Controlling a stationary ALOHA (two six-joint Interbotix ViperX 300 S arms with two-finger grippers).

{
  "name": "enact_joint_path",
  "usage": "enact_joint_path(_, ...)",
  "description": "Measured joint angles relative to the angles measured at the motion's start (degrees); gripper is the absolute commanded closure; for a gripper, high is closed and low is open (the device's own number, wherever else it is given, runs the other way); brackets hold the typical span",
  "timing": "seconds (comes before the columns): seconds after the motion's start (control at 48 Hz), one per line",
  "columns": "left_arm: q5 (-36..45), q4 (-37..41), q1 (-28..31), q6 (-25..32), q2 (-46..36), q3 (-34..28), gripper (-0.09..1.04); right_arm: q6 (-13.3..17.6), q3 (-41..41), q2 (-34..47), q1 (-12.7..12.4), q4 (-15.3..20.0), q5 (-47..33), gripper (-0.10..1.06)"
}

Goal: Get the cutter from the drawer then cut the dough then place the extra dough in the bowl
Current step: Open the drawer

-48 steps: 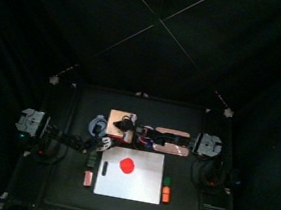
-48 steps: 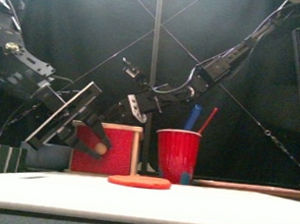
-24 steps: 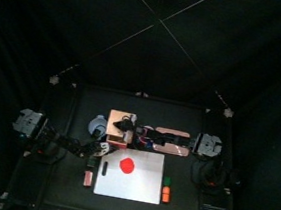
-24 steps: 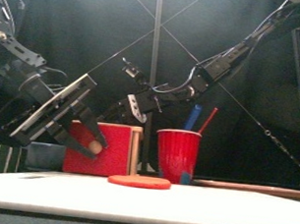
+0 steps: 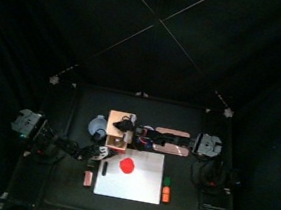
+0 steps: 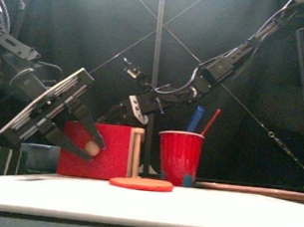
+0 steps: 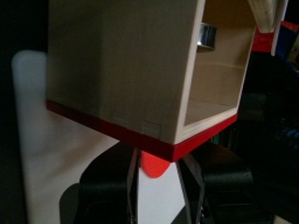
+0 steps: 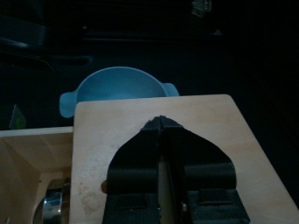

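The fetching step is in hand: the left gripper (image 7: 156, 164) clamps the red drawer front (image 7: 111, 127), which is out far enough to show the metal cutter (image 7: 207, 35) inside, while the right gripper (image 8: 167, 131), jaws closed, presses on the wooden box (image 8: 216, 131); next it likely has to let go and reach in.

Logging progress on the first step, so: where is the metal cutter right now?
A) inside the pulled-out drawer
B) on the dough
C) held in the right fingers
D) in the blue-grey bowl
A: the left wrist view shows the cutter lying inside the open drawer, not yet picked up.
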Motion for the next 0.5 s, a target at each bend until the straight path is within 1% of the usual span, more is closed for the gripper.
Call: enact_joint_path(0.5, 1.32, 0.0, -1.41, 0.18, -0.18, -0.7, 0.5, -0.09, -0.09, 0.09, 0.26, 0.09, 0.0, 0.94)
